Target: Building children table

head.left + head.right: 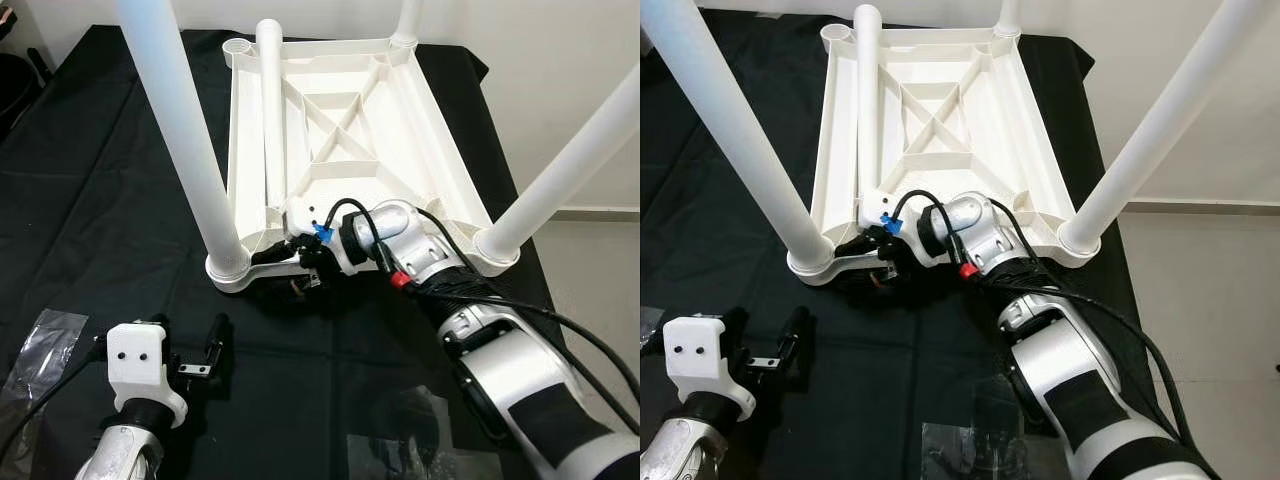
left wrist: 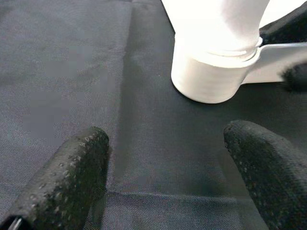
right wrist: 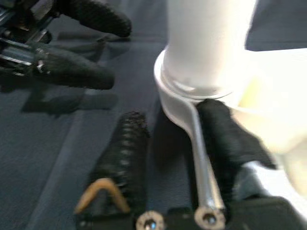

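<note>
White table frame (image 1: 340, 130) rim between right claw's open fingers; left claw (image 1: 190, 360) released.

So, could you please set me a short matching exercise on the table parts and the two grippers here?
Things:
1. loose leg
2. tabletop
3. left gripper
4. right gripper

States:
a. at the tabletop's near edge by a corner socket
b. upside down on the black cloth
c. lying inside the frame
d. open above the cloth

Pairs: 1-c, 2-b, 3-d, 4-a
</note>
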Motion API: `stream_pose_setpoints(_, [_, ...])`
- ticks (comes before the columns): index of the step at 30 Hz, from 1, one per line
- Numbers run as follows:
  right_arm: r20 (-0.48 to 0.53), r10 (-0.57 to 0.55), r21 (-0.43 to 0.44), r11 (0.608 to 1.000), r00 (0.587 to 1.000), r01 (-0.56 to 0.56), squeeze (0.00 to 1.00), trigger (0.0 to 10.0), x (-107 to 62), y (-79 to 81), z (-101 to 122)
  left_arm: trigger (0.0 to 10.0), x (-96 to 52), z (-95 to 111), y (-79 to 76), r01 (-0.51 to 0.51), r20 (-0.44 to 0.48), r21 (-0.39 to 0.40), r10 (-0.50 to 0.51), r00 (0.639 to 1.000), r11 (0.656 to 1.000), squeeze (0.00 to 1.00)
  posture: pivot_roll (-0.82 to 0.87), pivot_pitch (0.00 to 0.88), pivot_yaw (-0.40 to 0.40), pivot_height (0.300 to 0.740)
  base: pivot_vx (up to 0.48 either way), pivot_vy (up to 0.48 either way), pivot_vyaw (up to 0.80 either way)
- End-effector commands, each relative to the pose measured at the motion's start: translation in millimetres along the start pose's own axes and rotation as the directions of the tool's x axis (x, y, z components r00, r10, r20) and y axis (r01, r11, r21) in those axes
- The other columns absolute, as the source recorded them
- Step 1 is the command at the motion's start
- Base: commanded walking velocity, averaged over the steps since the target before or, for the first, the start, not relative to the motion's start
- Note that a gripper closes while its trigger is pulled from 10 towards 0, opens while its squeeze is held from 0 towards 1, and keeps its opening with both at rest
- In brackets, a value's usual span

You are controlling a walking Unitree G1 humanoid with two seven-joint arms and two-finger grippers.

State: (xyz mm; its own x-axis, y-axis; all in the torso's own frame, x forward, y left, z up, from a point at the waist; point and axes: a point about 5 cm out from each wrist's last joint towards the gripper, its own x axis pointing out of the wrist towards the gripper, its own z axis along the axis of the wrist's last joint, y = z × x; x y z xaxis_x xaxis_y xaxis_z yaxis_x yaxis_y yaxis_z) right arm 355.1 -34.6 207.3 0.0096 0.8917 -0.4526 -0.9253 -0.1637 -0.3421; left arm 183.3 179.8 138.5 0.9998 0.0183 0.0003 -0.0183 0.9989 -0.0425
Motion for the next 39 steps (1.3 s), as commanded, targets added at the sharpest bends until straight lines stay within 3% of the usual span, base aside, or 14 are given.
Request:
stream_pose_setpoints(1, [-0.02,0.066,0.0,0.998,0.998,-0.066,0.0,0.0,12.2,5.5,1.0,10.0,-3.6,-7.9,0.4,-0.014,-0.038,-0.013,0.014,0.999,1.0,0.0,0.06,0.241,-0.09,0.74,0.0,0.0,0.0])
stream_pose_setpoints(21, [-0.141,0.125,-0.025,0.991,0.982,-0.13,0.0,0.0,-2.3,10.6,-14.4,10.0,-2.7,-9.5,-0.8,-0.017,-0.037,-0.026,0.016,0.999,1.0,0.0,0.04,0.227,-0.092,0.74,0.0,0.0,0.0])
stream_pose_setpoints(22, [-0.157,0.126,-0.013,0.991,0.979,-0.13,0.0,5.3,-4.0,10.4,-15.8,10.0,-2.5,-9.6,-0.8,-0.017,-0.037,-0.026,0.016,0.999,1.0,0.0,0.04,0.227,-0.092,0.74,0.0,0.0,0.0])
stream_pose_setpoints(23, [-0.169,0.127,-0.005,0.992,0.977,-0.13,0.36,10.0,-5.3,10.1,-16.8,10.0,-2.4,-9.6,-0.7,-0.018,-0.036,-0.026,0.017,0.999,1.0,0.0,0.04,0.227,-0.092,0.74,0.0,0.0,0.0])
stream_pose_setpoints(24, [-0.169,0.127,-0.005,0.992,0.977,-0.13,0.36,10.0,-5.3,10.1,-16.8,10.0,-2.4,-9.6,-0.7,-0.018,-0.036,-0.026,0.017,0.999,1.0,0.0,0.04,0.227,-0.092,0.74,0.0,0.0,0.0])
stream_pose_setpoints(25, [-0.189,0.116,-0.01,0.993,0.975,-0.12,1.0,10.0,-6.9,8.7,-17.2,10.0,-2.3,-9.6,-0.7,-0.018,-0.036,-0.026,0.017,0.999,0.999,0.0,0.04,0.228,-0.09,0.74,0.0,0.0,0.0])
stream_pose_setpoints(29, [-0.216,0.094,-0.027,0.994,0.972,-0.102,1.0,10.0,-8.0,6.2,-17.0,10.0,-2.3,-9.6,-0.7,-0.018,-0.036,-0.027,0.017,0.999,0.999,0.0,0.04,0.228,-0.09,0.74,0.0,0.0,0.0])
stream_pose_setpoints(30, [-0.235,0.085,-0.039,0.995,0.968,-0.096,0.91,10.0,-8.3,5.4,-17.4,10.0,-2.3,-9.6,-0.7,-0.018,-0.036,-0.027,0.017,0.999,0.999,0.0,0.04,0.228,-0.09,0.74,0.0,0.0,0.0])
stream_pose_setpoints(31, [-0.243,0.087,-0.043,0.994,0.966,-0.101,0.09,10.0,-8.0,5.3,-17.5,10.0,-2.3,-9.5,-0.7,-0.018,-0.035,-0.026,0.017,0.999,0.999,0.0,0.04,0.228,-0.09,0.74,0.0,0.0,0.0])
stream_pose_setpoints(32, [-0.243,0.087,-0.043,0.994,0.966,-0.101,0.09,10.0,-8.0,5.3,-17.5,10.0,-2.3,-9.5,-0.7,-0.018,-0.035,-0.026,0.017,0.999,0.999,0.0,0.04,0.228,-0.09,0.74,0.0,0.0,0.0])
stream_pose_setpoints(33, [-0.25,0.095,-0.04,0.993,0.963,-0.108,0.0,10.0,-7.8,5.3,-17.5,10.0,-2.3,-9.5,-0.6,-0.019,-0.035,-0.026,0.018,0.999,0.999,0.0,0.04,0.229,-0.091,0.74,0.0,0.0,0.0])
stream_pose_setpoints(34, [-0.251,0.103,-0.038,0.992,0.962,-0.116,0.0,6.0,-7.4,5.5,-17.1,10.0,-2.3,-9.4,-0.6,-0.019,-0.035,-0.026,0.019,0.999,0.999,0.0,0.04,0.229,-0.091,0.74,0.0,0.0,0.0])
stream_pose_setpoints(35, [-0.245,0.099,-0.033,0.993,0.965,-0.11,0.0,0.0,-6.6,4.5,-15.7,10.0,-2.4,-9.4,-0.5,-0.02,-0.034,-0.026,0.019,0.999,0.999,0.0,0.04,0.23,-0.092,0.74,0.0,0.0,0.0])
stream_pose_setpoints(39, [-0.23,0.098,-0.042,0.993,0.968,-0.11,0.0,0.0,-4.6,3.7,-12.2,10.0,-2.4,-9.3,-0.3,-0.021,-0.033,-0.026,0.02,0.999,0.999,0.0,0.04,0.231,-0.091,0.74,0.0,0.0,0.0])
